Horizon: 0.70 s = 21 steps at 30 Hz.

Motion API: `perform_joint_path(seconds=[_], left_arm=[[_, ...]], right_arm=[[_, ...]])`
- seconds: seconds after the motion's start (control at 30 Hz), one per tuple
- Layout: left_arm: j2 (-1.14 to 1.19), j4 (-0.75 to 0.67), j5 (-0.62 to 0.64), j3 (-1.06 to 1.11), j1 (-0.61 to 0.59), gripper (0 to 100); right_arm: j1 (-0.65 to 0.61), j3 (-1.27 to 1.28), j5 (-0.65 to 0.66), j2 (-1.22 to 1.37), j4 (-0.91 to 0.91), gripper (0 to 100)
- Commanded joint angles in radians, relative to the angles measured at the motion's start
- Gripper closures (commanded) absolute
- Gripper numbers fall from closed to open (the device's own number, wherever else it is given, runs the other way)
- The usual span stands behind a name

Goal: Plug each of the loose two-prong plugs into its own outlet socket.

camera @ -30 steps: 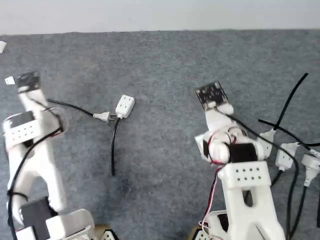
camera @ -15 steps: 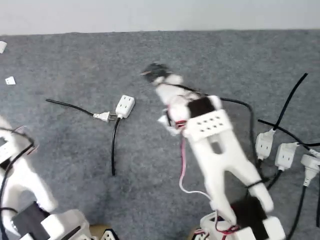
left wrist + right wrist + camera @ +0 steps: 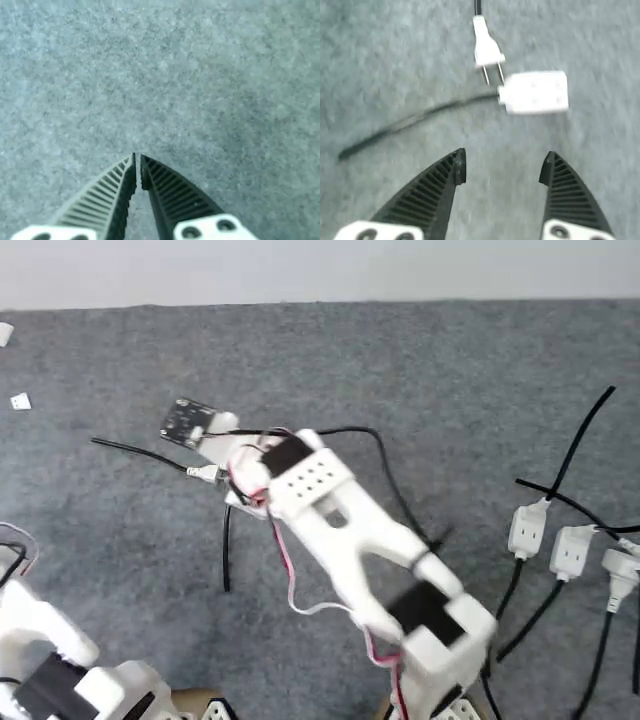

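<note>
grey felt-like cloth covers the table (image 3: 420,370), and a pale wall runs along its far edge. the right arm (image 3: 330,525) stretches slantwise from the near edge, right of the middle, to a spot left of the table's middle. its wrist hangs over the loose plug (image 3: 487,49) and the outlet socket (image 3: 535,92). the right gripper (image 3: 505,156) is spread wide above them and grips nothing, with only cloth showing between its fingertips.

the white plug lies flat with its two prongs aimed at the end of the socket where the socket's cord (image 3: 415,120) comes out. the prongs end just beside that corner and not in a slot, and i cannot tell if they touch it. the plug's cord (image 3: 135,451) trails toward the left edge, and the socket's cord trails toward the near edge.

the left arm (image 3: 45,660) sits at the near left corner. the left gripper (image 3: 137,160) is pressed together to a hairline and holds nothing, low over the cloth.

three white cord ends (image 3: 572,550) lie side by side near the right edge with black cords trailing, the nearest cord running right up beside the near part of the right arm. only a narrow gap of cloth lies between them and that part of the arm, and a wide stretch runs along the far edge. two white scraps (image 3: 20,401) lie near the far left corner.
</note>
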Motion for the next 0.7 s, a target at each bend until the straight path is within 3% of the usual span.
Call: perform_joint_path(seconds=[0.0, 0.33, 0.67], left_arm=[[-0.038, -0.034, 0.012, -0.007, -0.017, 98], [-0.038, -0.153, 0.21, 0.018, -0.121, 98], [-0.037, -0.164, 0.229, 0.039, -0.14, 98]], right_arm=[[-0.024, -0.249, 0.011, 0.14, -0.022, 75.7], [-0.062, -0.89, 0.012, 0.656, -0.013, 75.7], [-0.058, -1.324, 0.012, 1.0, 0.041, 75.7]])
